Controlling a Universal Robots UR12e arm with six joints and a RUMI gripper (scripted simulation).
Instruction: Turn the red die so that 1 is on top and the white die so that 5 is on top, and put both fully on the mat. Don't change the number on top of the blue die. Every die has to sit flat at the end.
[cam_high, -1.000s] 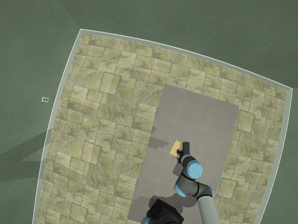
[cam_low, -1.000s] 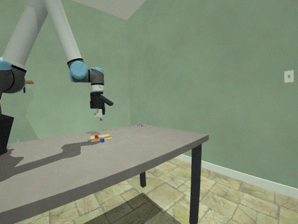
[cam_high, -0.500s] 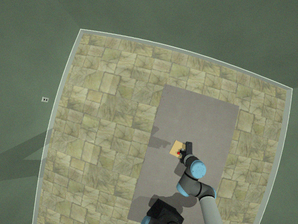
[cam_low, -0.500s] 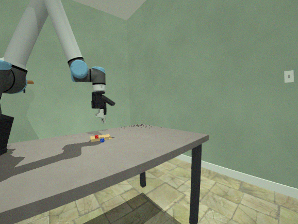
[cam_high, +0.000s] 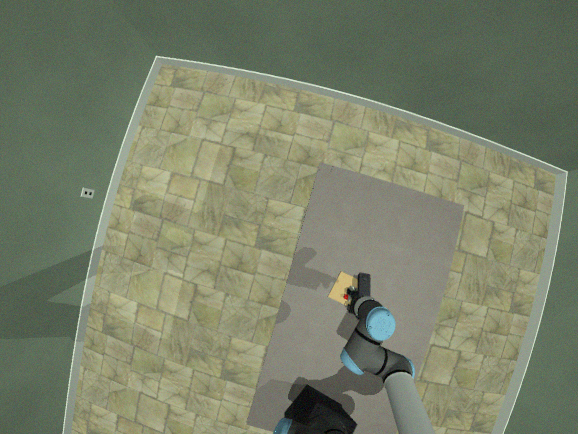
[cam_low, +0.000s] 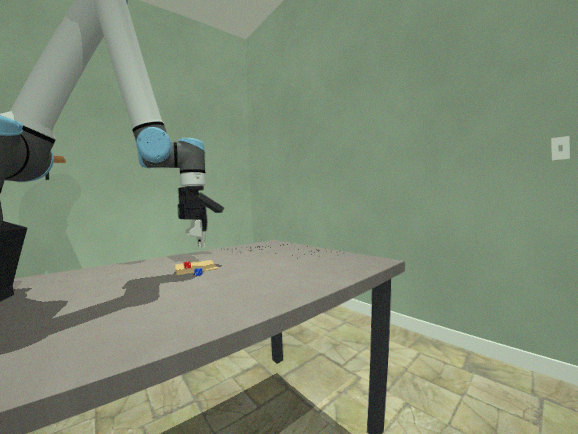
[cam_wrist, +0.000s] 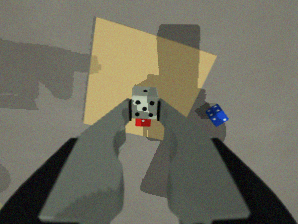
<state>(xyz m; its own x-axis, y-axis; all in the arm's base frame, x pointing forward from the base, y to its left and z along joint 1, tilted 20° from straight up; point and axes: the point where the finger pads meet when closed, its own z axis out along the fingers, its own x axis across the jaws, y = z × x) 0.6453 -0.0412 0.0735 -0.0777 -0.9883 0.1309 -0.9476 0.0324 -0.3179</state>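
Observation:
My gripper (cam_wrist: 144, 100) is shut on the white die (cam_wrist: 144, 103) and holds it in the air above the tan mat (cam_wrist: 145, 80). The face of the white die turned to the wrist camera shows five dots. The red die (cam_wrist: 144, 122) lies on the mat right below it, partly hidden by the white die. The blue die (cam_wrist: 217, 115) lies on the grey table just off the mat's right edge. In the side view the gripper (cam_low: 199, 242) hangs a little above the mat (cam_low: 196, 266), with the red die (cam_low: 187, 265) and the blue die (cam_low: 198, 272) below.
The grey table (cam_low: 200, 300) stands on a tiled floor by a green wall. The arm's black base (cam_high: 315, 412) sits at the table's near end. The arm's shadow falls across the mat and the table.

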